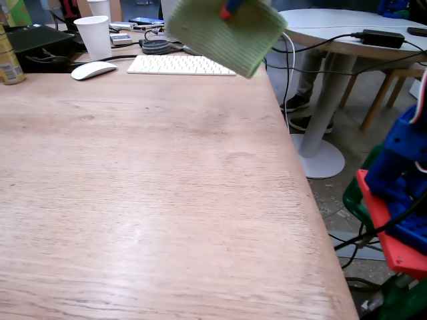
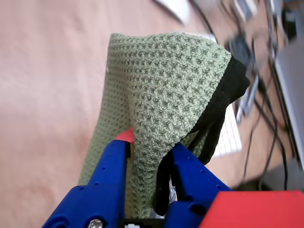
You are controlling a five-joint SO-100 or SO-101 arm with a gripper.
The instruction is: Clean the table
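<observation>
Clamping one green knitted cloth (image 2: 161,95) between two blue fingers (image 2: 111,168), the jaws hold it lifted above the table (image 1: 147,200), whose bare wood spreads below and in front of them. Farther back on it lie one white mouse (image 1: 93,70), one white keyboard (image 1: 180,65) and two white cups (image 1: 94,37). Beyond stands one round white pedestal table (image 1: 333,40).

No legible text (labels blurred)
</observation>
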